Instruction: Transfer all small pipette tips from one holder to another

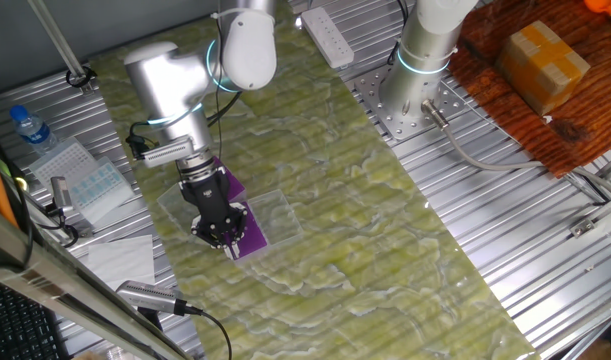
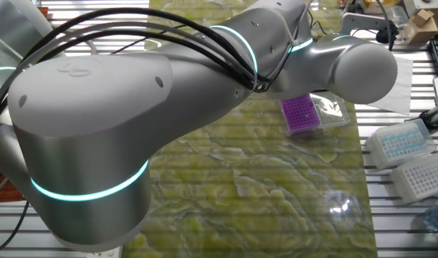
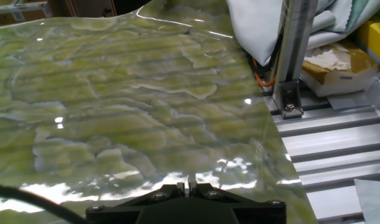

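- Right now the black two-finger gripper (image 1: 223, 237) sits low over the purple perforated holder plate (image 1: 247, 232) in the left-centre of one fixed view, on the glossy green-yellow marbled table mat (image 1: 385, 230).
- In the hand view, at the bottom edge, the two dark fingertips (image 3: 180, 188) look pressed together with only a thin seam between them; whether a tip is pinched there cannot be told (too small).
- The small whitish plastic pipette tips (image 2: 302, 114) cannot be made out on the purple plate, right of centre and high in the other fixed view; a count is not possible.
- A clear plastic tray (image 2: 332, 112) lies around and beside the purple plate; whether it is the second holder is unclear.
- At the right edge of the other fixed view sit a white tip rack (image 2: 421, 177) and a box with blue-tinted inserts (image 2: 401, 144), well apart from the purple plate.
- Handling judgement: the tips are likely very light, stiff, smooth, and easy to flick away or crush; best pinched at the wider top collar, straight from above, with gentle force.
- Risk: a tilted pull may jam a tip in its hole or lift the plate.
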Controlling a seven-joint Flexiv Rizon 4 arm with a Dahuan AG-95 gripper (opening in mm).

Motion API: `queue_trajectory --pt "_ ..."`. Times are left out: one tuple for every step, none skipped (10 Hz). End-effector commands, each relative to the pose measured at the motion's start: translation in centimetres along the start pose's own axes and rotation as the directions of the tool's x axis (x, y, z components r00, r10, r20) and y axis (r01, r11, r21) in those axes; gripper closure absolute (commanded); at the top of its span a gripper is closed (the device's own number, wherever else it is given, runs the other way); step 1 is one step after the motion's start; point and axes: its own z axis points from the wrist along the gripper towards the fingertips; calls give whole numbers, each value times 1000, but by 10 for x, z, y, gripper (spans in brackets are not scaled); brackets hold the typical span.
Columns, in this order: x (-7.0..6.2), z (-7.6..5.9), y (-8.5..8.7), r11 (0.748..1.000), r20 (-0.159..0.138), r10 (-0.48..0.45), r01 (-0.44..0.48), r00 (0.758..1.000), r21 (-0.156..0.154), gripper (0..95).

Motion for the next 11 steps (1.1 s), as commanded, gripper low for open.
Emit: queue_trajectory --pt "1 0 1 1000 0 -2 2 1000 0 950" --pt "1 0 1 1000 -1 3 -3 1000 -1 950" --pt "1 0 1 1000 0 3 -3 1000 -2 950" --pt "1 0 1 1000 3 0 0 1000 -2 950" --pt "1 0 1 1000 5 0 0 1000 -2 950" --pt "1 0 1 1000 10 1 -1 1000 -3 950" --pt "1 0 1 1000 15 0 0 1000 -4 950" --pt "1 0 1 1000 21 0 1 1000 -5 950" --pt "1 -1 1 1000 20 0 0 1000 -5 950" --pt "1 -1 1 1000 21 -1 1 1000 -5 950" --pt "1 -1 1 1000 20 -6 6 1000 -5 950"
